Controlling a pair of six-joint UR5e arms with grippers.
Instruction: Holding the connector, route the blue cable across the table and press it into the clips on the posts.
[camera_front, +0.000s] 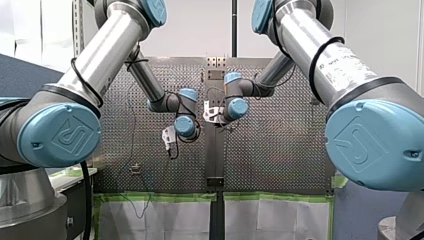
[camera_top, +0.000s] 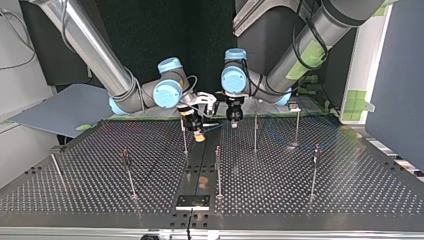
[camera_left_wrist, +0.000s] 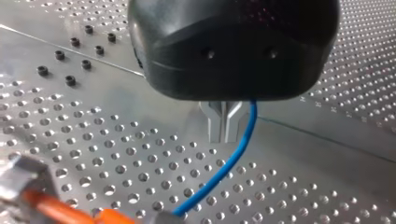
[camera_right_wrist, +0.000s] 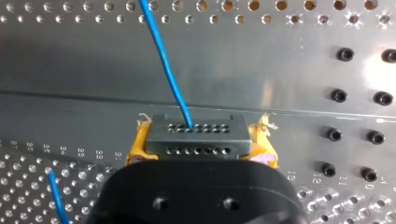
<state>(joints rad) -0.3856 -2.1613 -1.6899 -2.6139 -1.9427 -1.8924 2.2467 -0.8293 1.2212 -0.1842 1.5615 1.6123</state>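
At the top view's left my right gripper (camera_top: 199, 134) is clamped on the connector (camera_right_wrist: 196, 136), and the blue cable (camera_left_wrist: 232, 161) runs a short way rightward to my left gripper (camera_top: 233, 121), whose fingers (camera_left_wrist: 215, 126) are together with the cable just beside them.

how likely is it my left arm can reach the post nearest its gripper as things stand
Probably yes. My left gripper hangs right next to that post in the top view, with nothing standing between them; only the blue cable runs close by it.
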